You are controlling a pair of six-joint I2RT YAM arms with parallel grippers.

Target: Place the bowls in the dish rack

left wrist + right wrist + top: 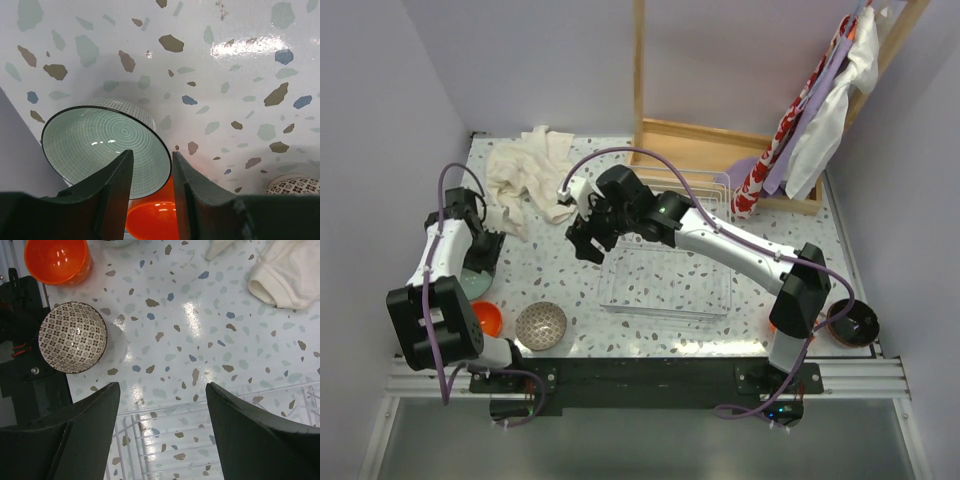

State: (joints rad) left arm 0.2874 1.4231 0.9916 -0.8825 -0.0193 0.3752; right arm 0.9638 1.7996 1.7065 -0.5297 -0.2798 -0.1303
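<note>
A pale green ringed bowl point(100, 145) with a dark rim lies tilted at the table's left, beside an orange bowl point(150, 220). My left gripper point(152, 154) straddles its rim, one finger inside and one outside, with a gap still showing, and it is closing. From above, the same bowl point(472, 278) sits under the left gripper point(485, 250). A brown-patterned bowl point(541, 322) stands near the front edge. The clear dish rack point(665, 282) holds no bowl. My right gripper point(162, 385) hangs open and empty over the rack's left corner point(165, 440).
A dark bowl point(853, 322) sits at the front right corner beside the right arm's base. A crumpled white cloth point(530, 175) lies at the back left. A wooden frame point(720, 140) with hanging towels point(820, 110) stands at the back right.
</note>
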